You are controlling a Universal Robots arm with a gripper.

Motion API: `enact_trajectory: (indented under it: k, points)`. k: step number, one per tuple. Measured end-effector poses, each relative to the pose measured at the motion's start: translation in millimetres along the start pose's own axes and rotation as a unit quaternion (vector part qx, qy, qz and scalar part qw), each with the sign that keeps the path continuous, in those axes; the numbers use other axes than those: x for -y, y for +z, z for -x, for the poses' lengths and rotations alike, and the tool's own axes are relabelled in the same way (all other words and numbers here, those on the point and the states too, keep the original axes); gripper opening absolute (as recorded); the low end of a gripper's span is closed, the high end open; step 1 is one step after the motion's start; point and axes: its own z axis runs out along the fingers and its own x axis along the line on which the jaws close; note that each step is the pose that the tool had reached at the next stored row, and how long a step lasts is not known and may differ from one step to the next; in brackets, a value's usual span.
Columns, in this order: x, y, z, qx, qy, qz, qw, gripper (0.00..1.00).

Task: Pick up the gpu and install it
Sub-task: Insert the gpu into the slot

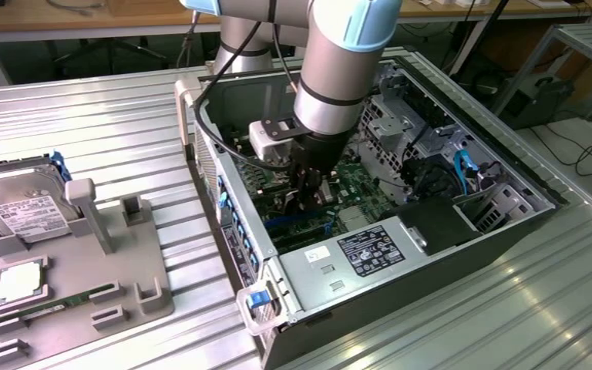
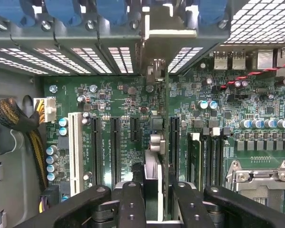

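Note:
My gripper (image 1: 307, 202) reaches down into the open computer case (image 1: 237, 231), low over the green motherboard (image 1: 363, 189). In the wrist view the gripper (image 2: 155, 197) is shut on the gpu (image 2: 153, 173), which I see edge-on as a thin dark card between the black fingers (image 2: 132, 204). The card runs lengthways along the board toward the case's rear wall, where its pale metal end bracket (image 2: 155, 71) sits by the slot openings. It stands between two black expansion slots (image 2: 115, 152), right beside the slot (image 2: 174, 142). Whether its edge is in a slot I cannot tell.
A grey fixture tray (image 1: 121, 270) at the exterior view's left carries a silver hard drive (image 1: 21, 204), a processor chip (image 1: 21, 284) and a green memory stick (image 1: 58, 305). Inside the case are a white slot (image 2: 76, 152), a cable bundle (image 2: 12, 118), a processor socket (image 2: 263, 185) and blue latches (image 1: 259, 302).

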Motion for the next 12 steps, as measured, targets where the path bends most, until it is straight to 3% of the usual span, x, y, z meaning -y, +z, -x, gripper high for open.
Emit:
enact_trajectory:
  k: [12]
  points:
    - [-2.8,4.3,1.8,0.0001,0.000,0.0000,1.0000,0.28]
